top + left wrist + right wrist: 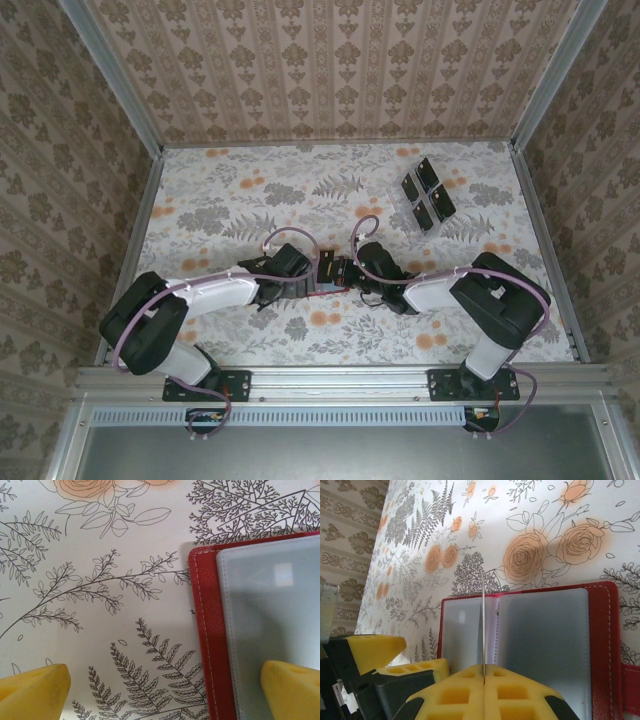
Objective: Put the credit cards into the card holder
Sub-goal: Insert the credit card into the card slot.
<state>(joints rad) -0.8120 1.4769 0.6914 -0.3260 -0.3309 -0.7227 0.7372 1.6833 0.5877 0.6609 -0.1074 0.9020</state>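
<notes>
Dragging worries me: my right gripper [484, 672] clamps one thin black credit card above the flat red folding card holder [602, 645] lying between the arms. The left gripper [165, 695] gapes over its edge, so any pull may shift it. Near-black rectangular credit cards [427, 195] sit well apart, far right.

Bright, even light; close foreground perhaps soft

left gripper [162, 692] agape, right gripper [484, 672] pinched (tight)
</notes>
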